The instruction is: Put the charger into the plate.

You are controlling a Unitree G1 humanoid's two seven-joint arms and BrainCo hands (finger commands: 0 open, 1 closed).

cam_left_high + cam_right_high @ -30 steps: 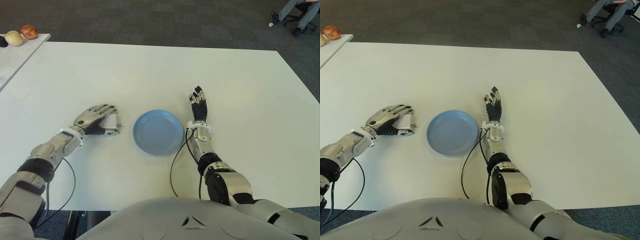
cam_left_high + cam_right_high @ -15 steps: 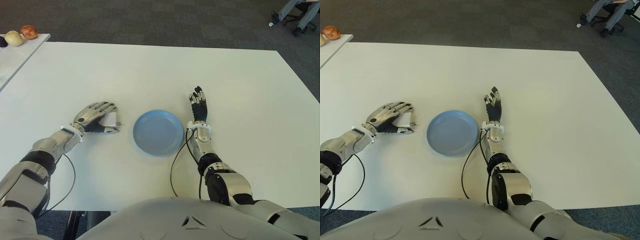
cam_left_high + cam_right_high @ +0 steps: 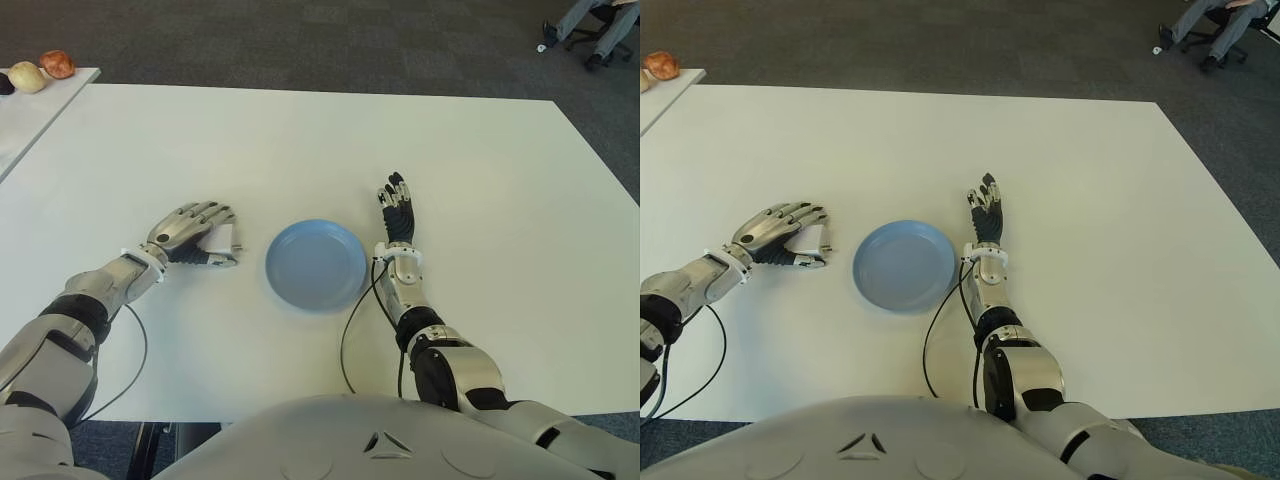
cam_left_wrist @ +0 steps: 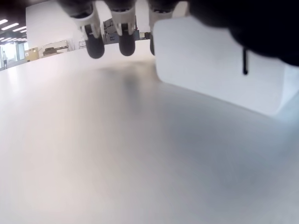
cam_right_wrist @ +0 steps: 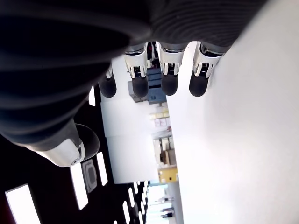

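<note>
The white surface [image 3: 300, 140] fills most of both eye views. The blue plate [image 3: 316, 264], taken as the landmark here, lies near its front middle and holds nothing.

To the robot's left of the plate, well short of touching its rim, the left hand [image 3: 192, 237] is cupped around the white charger [image 3: 222, 241]. Its fingers reach out along the block's far side and its thumb lies along the near side. The left wrist view shows the charger [image 4: 219, 70] standing on the surface with the fingertips [image 4: 95, 46] hanging just off the tabletop beyond it, so the hand looks curled round the block but not clamped on it. I cannot tell whether any finger presses it.

Just right of the plate, beside its rim, the right hand [image 3: 397, 215] shows with fingers straight and relaxed, holding nothing.

Far beyond the plate, on a side table [image 3: 30, 110] at the left edge, sit a few small rounded items [image 3: 58, 64].

By my reading the task is barely begun: the charger is on the surface left of the plate, not lifted. Closing firmly, raising it, carrying it rightward over the rim and letting go are all left.

Against the frame a second ago, the left forearm has swung a little outward and the hand has shifted slightly around the charger. Plate, charger and right hand are where they were.
</note>
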